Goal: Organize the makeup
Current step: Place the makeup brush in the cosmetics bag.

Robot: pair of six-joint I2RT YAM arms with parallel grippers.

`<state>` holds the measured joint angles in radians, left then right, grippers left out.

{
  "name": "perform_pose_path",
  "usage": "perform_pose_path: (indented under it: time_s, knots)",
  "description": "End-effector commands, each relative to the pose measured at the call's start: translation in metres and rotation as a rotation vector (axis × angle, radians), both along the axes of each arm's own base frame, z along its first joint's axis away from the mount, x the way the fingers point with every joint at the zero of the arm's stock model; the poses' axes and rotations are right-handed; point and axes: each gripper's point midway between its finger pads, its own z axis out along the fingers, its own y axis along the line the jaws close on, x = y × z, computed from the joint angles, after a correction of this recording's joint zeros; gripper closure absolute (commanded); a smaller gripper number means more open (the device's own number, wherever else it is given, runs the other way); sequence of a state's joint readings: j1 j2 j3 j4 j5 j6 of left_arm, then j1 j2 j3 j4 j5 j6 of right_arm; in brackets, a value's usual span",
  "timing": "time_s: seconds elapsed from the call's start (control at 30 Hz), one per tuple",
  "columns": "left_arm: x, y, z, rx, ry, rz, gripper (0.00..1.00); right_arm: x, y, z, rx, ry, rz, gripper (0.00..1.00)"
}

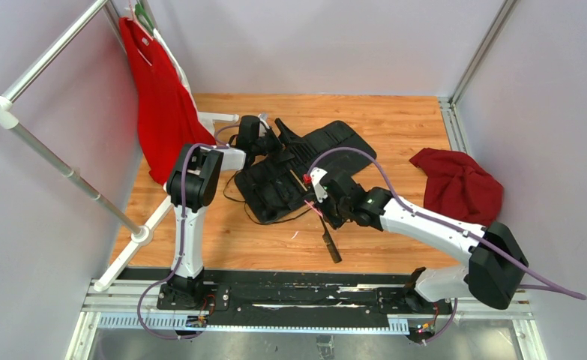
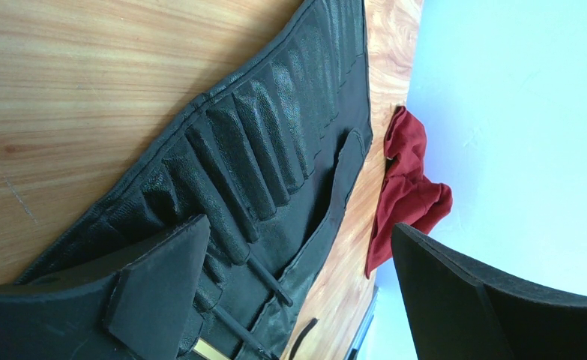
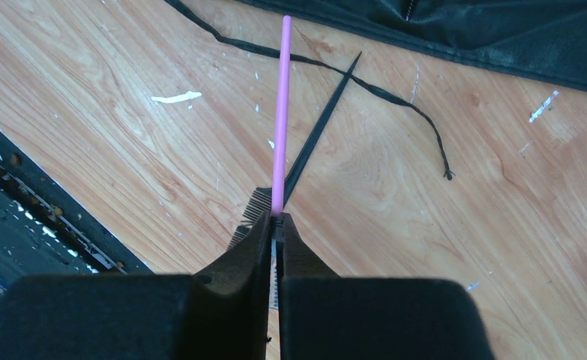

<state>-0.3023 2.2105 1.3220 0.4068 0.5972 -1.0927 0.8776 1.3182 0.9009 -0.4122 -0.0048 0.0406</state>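
From the right gripper [image 3: 277,223], the pink brush [image 3: 280,112] juts toward the roll [image 3: 500,30].

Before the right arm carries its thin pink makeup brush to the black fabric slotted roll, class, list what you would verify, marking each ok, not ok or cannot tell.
1. Right gripper shut on the thin pink makeup brush: ok.
2. Left gripper open over the black fabric slotted roll: ok.
3. A free pocket in the roll: cannot tell.
4. All makeup stowed: not ok; a black comb-tipped brush lies on the wooden table.
5. Thin black cord clear of the held brush: cannot tell.
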Motion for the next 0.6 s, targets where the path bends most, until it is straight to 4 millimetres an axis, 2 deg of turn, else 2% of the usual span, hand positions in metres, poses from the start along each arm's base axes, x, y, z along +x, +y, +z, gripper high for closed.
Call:
perform_pose_path:
  time_s: [0.0, 0.23, 0.4, 0.57]
  knots:
    - [-0.014, 0.011, -0.025, 0.049, 0.098, 0.006, 0.02, 0.000, -0.006, 0.004, -0.043, -0.020, -0.006, 0.99]
    - [-0.015, 0.012, -0.024, 0.053, 0.096, 0.003, 0.02, 0.024, -0.014, 0.006, -0.072, -0.025, -0.068, 0.99]
    - [-0.014, 0.013, -0.023, 0.053, 0.094, 0.004, 0.02, 0.057, -0.023, 0.005, -0.070, 0.007, -0.131, 0.99]
    - [-0.014, 0.014, -0.023, 0.051, 0.095, 0.005, 0.02, 0.095, -0.023, 0.004, -0.059, 0.024, -0.152, 0.99]
